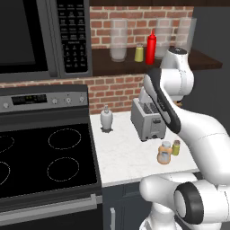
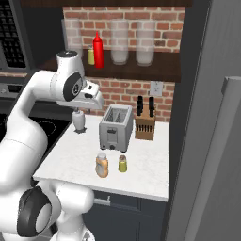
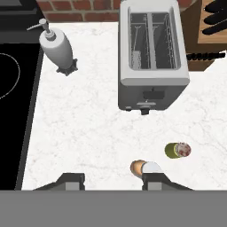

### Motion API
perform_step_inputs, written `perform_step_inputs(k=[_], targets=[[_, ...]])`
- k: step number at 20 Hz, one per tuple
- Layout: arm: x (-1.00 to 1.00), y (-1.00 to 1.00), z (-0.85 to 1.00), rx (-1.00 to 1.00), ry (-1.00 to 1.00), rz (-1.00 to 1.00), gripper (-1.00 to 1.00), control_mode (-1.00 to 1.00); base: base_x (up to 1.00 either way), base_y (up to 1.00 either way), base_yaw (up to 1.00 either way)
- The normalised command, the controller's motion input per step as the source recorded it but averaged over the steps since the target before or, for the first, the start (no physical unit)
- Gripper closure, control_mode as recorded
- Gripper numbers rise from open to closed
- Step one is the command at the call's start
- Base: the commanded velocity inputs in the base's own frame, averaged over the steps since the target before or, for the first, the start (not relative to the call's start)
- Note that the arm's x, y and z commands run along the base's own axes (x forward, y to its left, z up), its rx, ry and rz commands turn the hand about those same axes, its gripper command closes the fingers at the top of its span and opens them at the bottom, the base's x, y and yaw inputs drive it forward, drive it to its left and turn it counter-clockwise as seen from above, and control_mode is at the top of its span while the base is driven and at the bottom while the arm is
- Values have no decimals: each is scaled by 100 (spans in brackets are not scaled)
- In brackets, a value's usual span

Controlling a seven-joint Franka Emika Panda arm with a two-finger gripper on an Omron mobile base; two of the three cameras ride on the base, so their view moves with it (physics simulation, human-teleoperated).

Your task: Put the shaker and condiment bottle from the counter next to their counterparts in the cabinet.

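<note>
Shaker and condiment bottle stand side by side near the front edge of the surface, in front of the toaster, close but not touching as far as I can tell. Both upright, neither picked up yet. Likely staged there for easy top-down reach.

Tool hangs high above the surface, pointing straight down, holding nothing. Fingertips look set apart in the hand view, so call it wide open and empty. In the hand view the bottle's cap sits just above the right fingertip, which suggests the arm is lining up over the bottle first; that's a guess.

Counterparts: red squeeze bottle and pale shaker stand together on the cabinet shelf between glass jars; free shelf beside them is where the two items should go.

Hard to see:
- left base view: arm covers much of the toaster and the right end of the shelf.
- hand view: bottle body cut by the right fingertip and frame bottom, only cap and shoulder show.
- knife block cropped at the hand view's corner.
- soap dispenser near the stove, not task relevant.
- shaker label detail too small to read.
</note>
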Motion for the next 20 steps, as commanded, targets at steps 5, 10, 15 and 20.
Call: perform_step_inputs(k=[5, 10, 15, 20], targets=[[-3, 0, 0, 0, 0, 0, -100, -100, 0, 0, 0], [-16, -3, -18, 6, -4, 0, -100, -100, 0, 0, 0], [-47, -23, -68, 13, -15, 1, -100, -100, 0, 0, 0], [-14, -1, -55, 14, 2, 0, -100, -100, 0, 0, 0]])
